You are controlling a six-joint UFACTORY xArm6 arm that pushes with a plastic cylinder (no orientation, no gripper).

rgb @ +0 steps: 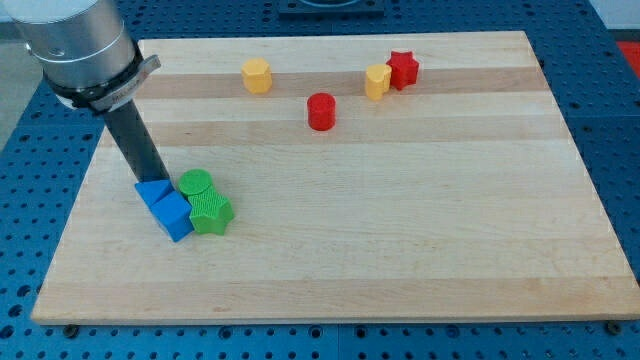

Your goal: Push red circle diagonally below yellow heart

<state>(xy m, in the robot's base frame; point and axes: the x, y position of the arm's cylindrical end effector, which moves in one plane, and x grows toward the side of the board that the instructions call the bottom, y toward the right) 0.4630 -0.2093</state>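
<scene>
The red circle (321,111) stands in the upper middle of the wooden board (400,220). The yellow heart (377,81) is up and to its right, touching a red star (403,69). A yellow hexagon (257,76) stands at the upper left of the red circle. My tip (150,182) is at the board's left, far from the red circle, touching the top of a blue triangle (153,192).
A blue cube (173,216) lies just below the blue triangle. A green circle (196,184) and a green star (210,212) sit right beside the blue blocks. The arm's grey body (80,45) hangs over the board's upper left corner.
</scene>
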